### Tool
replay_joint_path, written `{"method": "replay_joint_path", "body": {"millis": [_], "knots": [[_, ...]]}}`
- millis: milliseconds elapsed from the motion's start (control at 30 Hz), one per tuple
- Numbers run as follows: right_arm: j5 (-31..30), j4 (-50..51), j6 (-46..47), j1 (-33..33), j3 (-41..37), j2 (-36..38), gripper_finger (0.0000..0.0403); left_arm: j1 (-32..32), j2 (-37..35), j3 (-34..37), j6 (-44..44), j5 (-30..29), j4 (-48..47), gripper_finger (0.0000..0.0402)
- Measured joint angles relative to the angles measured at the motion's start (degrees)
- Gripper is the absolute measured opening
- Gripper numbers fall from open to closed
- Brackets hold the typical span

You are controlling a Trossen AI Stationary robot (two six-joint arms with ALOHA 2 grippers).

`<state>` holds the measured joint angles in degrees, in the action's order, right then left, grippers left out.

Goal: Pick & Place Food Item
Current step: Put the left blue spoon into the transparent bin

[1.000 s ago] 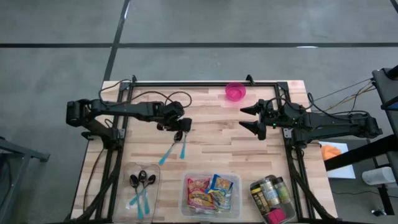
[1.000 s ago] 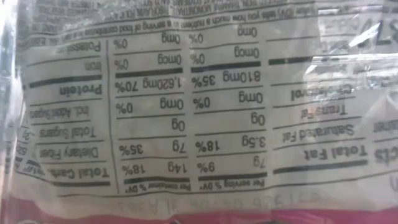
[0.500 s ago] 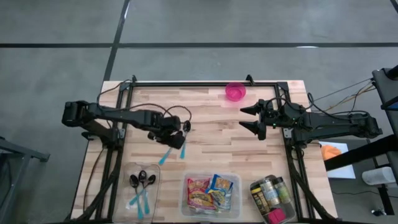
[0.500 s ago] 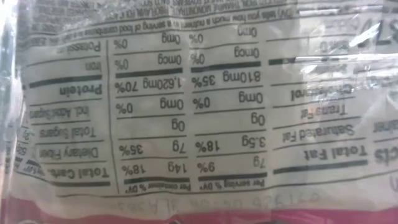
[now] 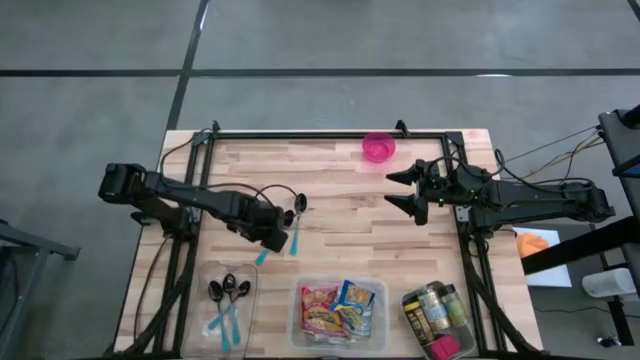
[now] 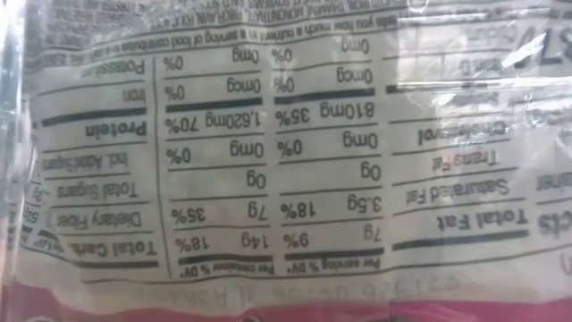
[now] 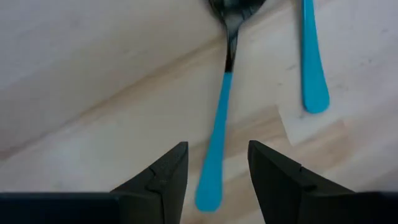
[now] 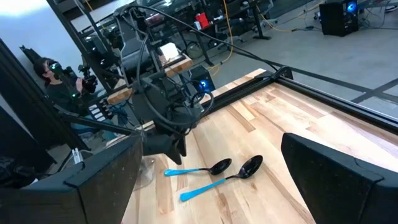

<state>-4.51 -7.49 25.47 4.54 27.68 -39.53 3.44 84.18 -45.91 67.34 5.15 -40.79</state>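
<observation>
The food items are colourful packets in a clear bin [image 5: 338,312] at the table's near edge; no gripper is near them. Two spoons with blue handles lie flat on the wood. My left gripper [image 5: 273,240] points down over the left spoon [image 7: 222,106], open. Its fingers stand on either side of the handle's free end [image 7: 211,177]. The other spoon [image 7: 314,62] lies beside it to the right. My right gripper [image 5: 402,190] waits open above the table's right half, pointing level toward the left.
A pink bowl [image 5: 378,147] stands at the far edge. A clear tray of spoons [image 5: 228,300] is at the near left and a bin of jars [image 5: 438,318] at the near right. A packet's nutrition label [image 6: 268,161] fills the low view.
My left gripper has gone toward the table's near edge and a little left. It has sunk and tipped further downward, passing from over the spoons' bowls to over the left spoon's handle. Both spoons have stayed where they were.
</observation>
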Motion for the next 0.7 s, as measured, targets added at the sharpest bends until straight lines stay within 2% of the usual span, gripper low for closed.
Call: {"method": "replay_joint_path", "body": {"millis": [200,433,700], "knots": [[0.0,0.0,0.0,0.0,0.0,0.0,0.0381,0.5,0.0,1.5,-6.8,-6.8,3.8,0.0168],[0.0,0.0,0.0,0.0,0.0,0.0,0.0381,0.7,0.4,2.3,-7.1,-13.3,8.4,0.0168],[0.0,0.0,0.0,0.0,0.0,0.0,0.0381,0.7,3.2,2.5,-8.9,-15.8,11.6,0.0168]]}}
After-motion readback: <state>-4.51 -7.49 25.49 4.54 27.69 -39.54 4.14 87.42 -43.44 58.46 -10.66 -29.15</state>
